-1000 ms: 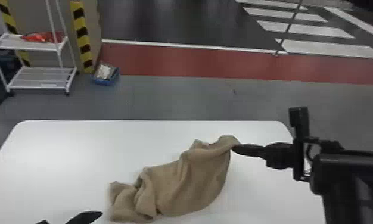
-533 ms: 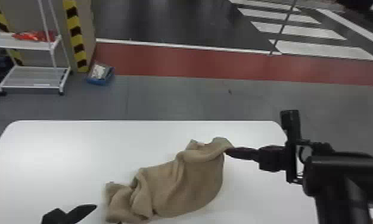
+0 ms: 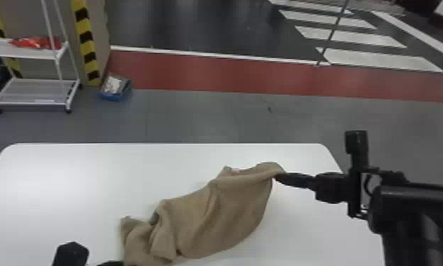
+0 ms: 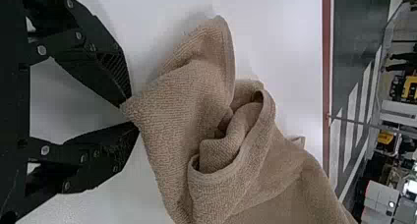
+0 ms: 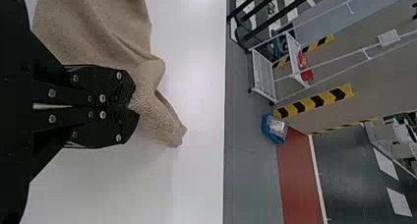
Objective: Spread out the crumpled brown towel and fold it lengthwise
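Observation:
In the head view the crumpled brown towel point(image 3: 228, 215) lies slantwise on the white table, its far right corner pinched by my right gripper point(image 3: 280, 177). Folds bunch at its near left end, with black parts of my left gripper point(image 3: 70, 254) at the bottom edge to the left. The left wrist view has my left gripper point(image 4: 130, 114) open, its tips a small gap apart at a pointed corner of the towel point(image 4: 182, 111). In the right wrist view my right gripper point(image 5: 132, 106) is shut on the towel point(image 5: 93, 32), a loose flap beyond the tips.
The white table point(image 3: 72, 177) has its far edge and rounded corners in view. Beyond it on the floor stand a white shelf cart point(image 3: 36, 92) and a blue bin point(image 3: 116, 88), with a striped post point(image 3: 86, 46) beside them.
The whole head view has shifted slightly. My left gripper's parts show differently at the bottom edge, with its fingers apart. My right gripper keeps its hold on the towel's corner.

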